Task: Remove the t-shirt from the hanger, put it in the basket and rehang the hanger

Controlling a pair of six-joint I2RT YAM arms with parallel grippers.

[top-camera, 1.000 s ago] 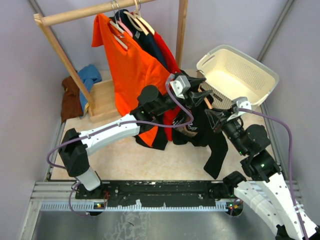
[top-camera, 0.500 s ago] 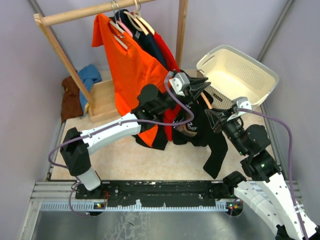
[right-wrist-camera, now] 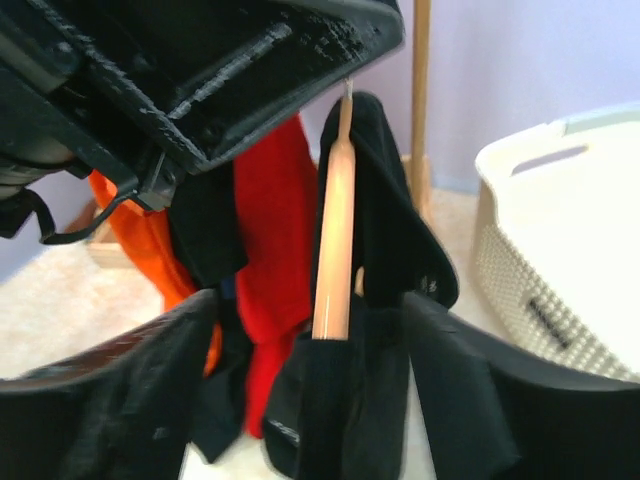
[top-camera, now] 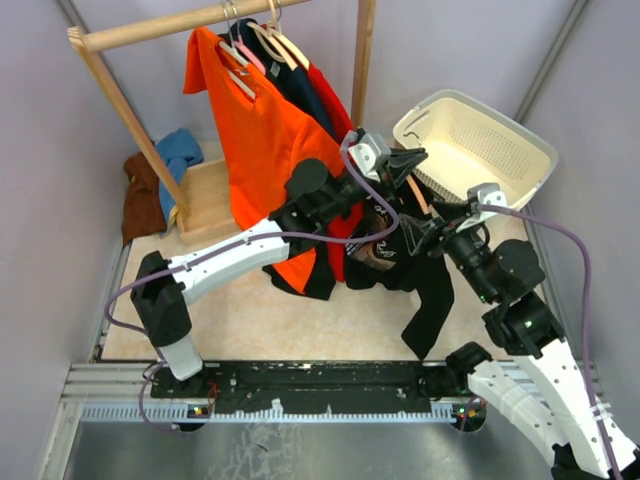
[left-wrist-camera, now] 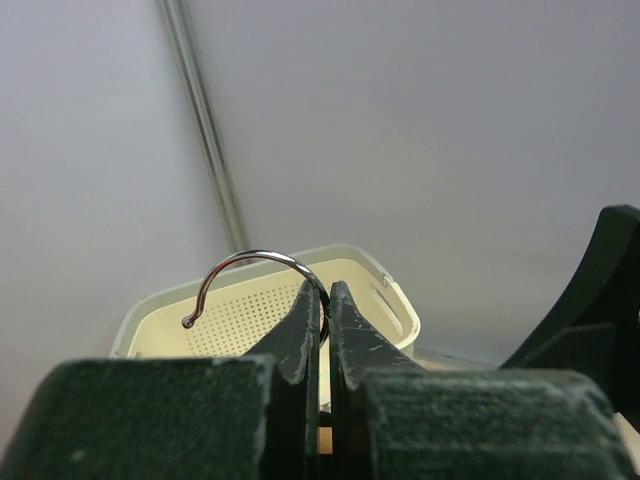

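Left gripper is clamped tight on the metal hook, with the white basket behind it. Right gripper has its jaws apart, straddling the wooden hanger. The black t-shirt is draped on that hanger, between my two arms.

Top camera high behind, steeply down; wrist cameras close along own fingers; basket common to all

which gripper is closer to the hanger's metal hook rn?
Left. The left gripper is shut right on the hook. The right gripper sits lower, open, with the wooden hanger arm and black t-shirt between its fingers.
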